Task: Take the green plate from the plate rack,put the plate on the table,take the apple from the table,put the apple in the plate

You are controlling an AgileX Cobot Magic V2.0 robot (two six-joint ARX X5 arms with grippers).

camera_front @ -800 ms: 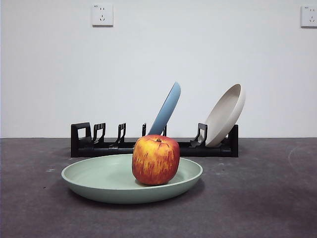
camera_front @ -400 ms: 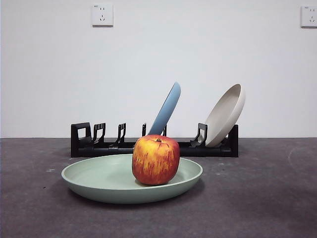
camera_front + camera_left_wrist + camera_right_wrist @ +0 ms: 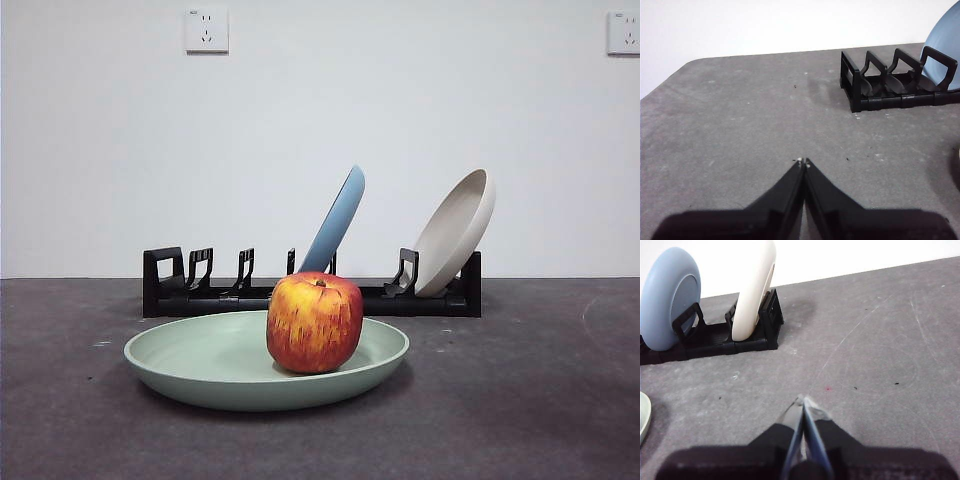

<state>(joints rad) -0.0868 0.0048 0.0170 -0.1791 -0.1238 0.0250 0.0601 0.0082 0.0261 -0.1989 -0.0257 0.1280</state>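
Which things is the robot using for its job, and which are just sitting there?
For the job: green plate, apple, plate rack, table.

Just sitting there: blue plate, beige plate, wall sockets.

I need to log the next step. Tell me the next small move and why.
Probably none beyond holding both arms parked. The apple already sits in the green plate, which lies flat on the table in front of the plate rack. The left gripper and right gripper are shut, holding nothing.
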